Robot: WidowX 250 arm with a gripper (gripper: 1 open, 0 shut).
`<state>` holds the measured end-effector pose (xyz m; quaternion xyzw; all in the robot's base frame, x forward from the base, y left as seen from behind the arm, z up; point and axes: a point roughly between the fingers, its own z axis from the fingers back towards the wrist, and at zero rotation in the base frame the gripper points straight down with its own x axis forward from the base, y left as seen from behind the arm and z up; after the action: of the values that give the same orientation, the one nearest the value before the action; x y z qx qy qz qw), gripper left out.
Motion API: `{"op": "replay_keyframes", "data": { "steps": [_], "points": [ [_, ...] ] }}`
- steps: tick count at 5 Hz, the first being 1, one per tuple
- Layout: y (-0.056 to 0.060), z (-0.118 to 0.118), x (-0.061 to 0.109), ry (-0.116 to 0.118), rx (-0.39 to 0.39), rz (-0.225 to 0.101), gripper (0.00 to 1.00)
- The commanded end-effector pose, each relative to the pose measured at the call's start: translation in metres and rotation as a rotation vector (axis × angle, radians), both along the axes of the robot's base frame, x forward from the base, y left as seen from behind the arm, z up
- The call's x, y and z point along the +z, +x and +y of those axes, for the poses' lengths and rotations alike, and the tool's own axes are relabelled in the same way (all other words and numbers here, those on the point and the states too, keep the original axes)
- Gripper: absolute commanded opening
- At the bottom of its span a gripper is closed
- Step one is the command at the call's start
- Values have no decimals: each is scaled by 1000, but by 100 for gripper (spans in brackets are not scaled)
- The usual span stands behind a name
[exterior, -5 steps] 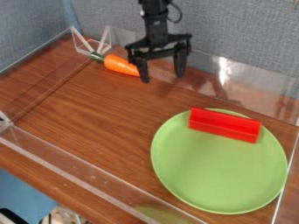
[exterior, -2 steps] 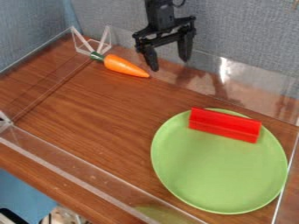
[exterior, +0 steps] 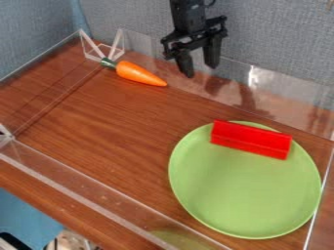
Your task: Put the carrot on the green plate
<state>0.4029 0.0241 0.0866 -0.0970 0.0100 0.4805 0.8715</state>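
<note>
The carrot (exterior: 140,74), small and orange with a green stem tip, lies on the wooden table at the back left. The green plate (exterior: 243,195) sits at the front right, large and round. My gripper (exterior: 200,66) hangs above the table's back edge, to the right of the carrot and clear of it. Its black fingers (exterior: 185,64) point down with a narrow gap and nothing between them.
A red rectangular block (exterior: 251,139) lies on the plate's far side. A clear plastic wall (exterior: 280,88) runs along the table's back and right. A clear plastic bracket (exterior: 102,46) is in the back left corner, close to the carrot's stem.
The gripper has risen and shifted right, away from the carrot, and its fingers have drawn closer together. The carrot, block and plate have not moved.
</note>
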Motion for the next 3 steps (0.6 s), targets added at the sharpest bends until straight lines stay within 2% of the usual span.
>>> {"op": "replay_keyframes", "data": {
  "steps": [1,2,3],
  "points": [
    [12,18,33,-3,89,-82,0],
    [10,55,44,0,191,-107,0],
    [13,89,38,37,274,-122,0]
  ]
}}
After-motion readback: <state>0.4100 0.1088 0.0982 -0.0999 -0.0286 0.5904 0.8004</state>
